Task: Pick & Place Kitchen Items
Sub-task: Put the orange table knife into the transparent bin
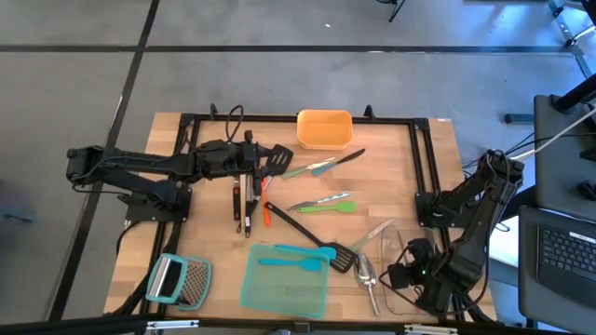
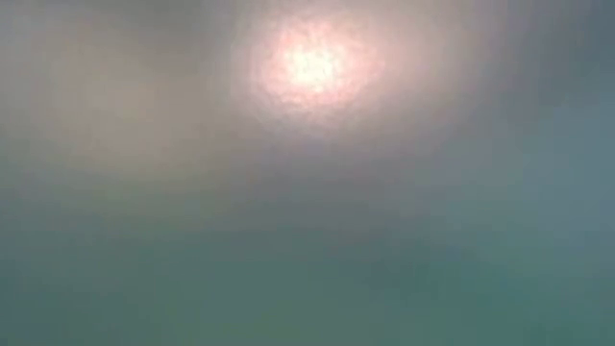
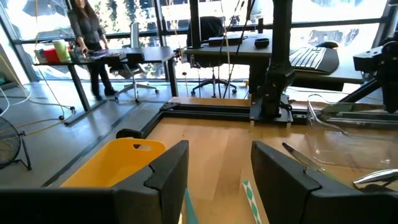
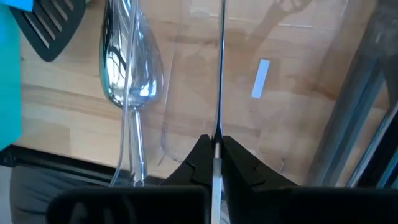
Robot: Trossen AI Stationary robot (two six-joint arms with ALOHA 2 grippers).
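left pincer [image 1: 251,160] jaws apart over black slotted turner [image 1: 276,160] beside orange plastic tub [image 1: 324,128] | centre on handle before closing | right pincer [image 4: 214,163] pinched on thin knife above clear container

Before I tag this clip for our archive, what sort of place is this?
Likely an office-style robotics lab: a wooden table with two arms and scattered kitchen utensils, desks with a keyboard and office chairs, and large windows behind.

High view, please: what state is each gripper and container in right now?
left gripper: open.
right gripper: shut on a thin strip, seen edge-on.
orange container: upright, empty.
teal container: teal spatula lying on it.
grater: lying flat.
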